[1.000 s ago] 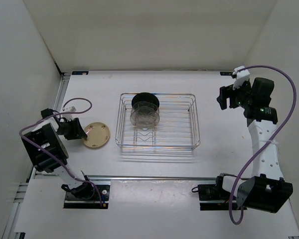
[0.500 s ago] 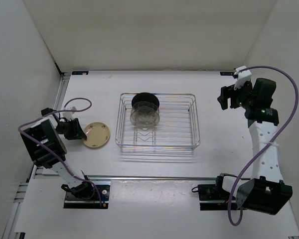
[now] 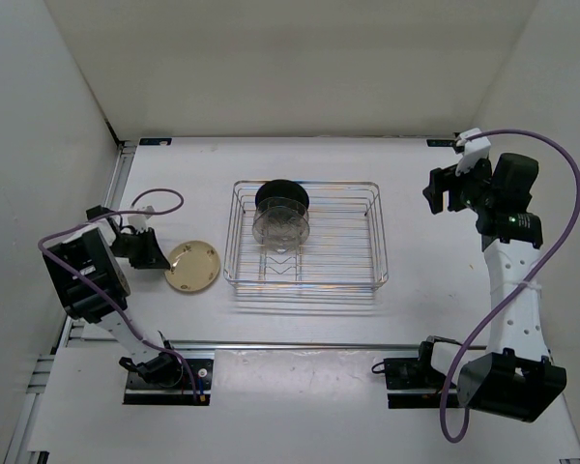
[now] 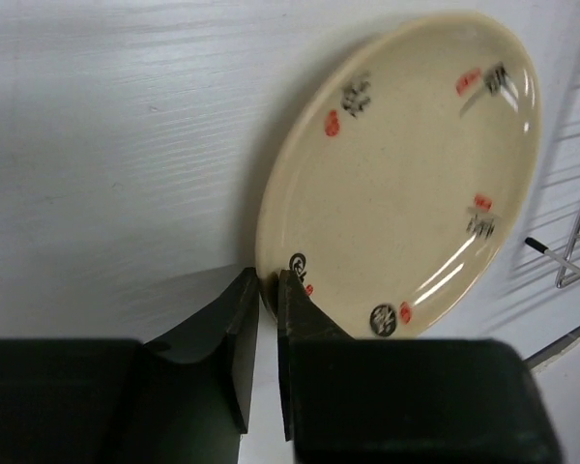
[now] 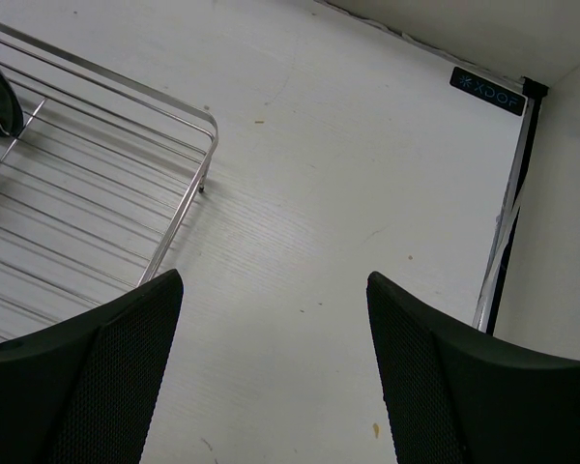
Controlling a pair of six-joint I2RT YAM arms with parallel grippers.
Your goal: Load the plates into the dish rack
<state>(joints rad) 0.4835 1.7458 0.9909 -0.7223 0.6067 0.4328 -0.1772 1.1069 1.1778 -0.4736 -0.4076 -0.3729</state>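
The cream-tan plate (image 3: 193, 268) (image 4: 406, 174) sits left of the dish rack (image 3: 377, 232), and its far edge looks tipped up off the table. My left gripper (image 3: 162, 259) (image 4: 268, 275) is shut on the plate's near rim, one finger under it and one on top. In the rack a black plate (image 3: 280, 190) and greyish clear plates (image 3: 280, 224) stand on edge at the back left. My right gripper (image 3: 435, 188) (image 5: 271, 290) hangs open over bare table right of the rack's corner (image 5: 174, 126), with nothing between its fingers.
White walls close in the table at the left, back and right. A metal rail (image 3: 121, 184) runs along the left edge beside my left arm. A black corner label (image 5: 488, 90) marks the far right corner. The rack's wires (image 4: 570, 261) lie just beyond the cream plate.
My left gripper has closed on the cream plate's rim. The plate has shifted a little to the right toward the rack and tipped. The right arm has barely moved.
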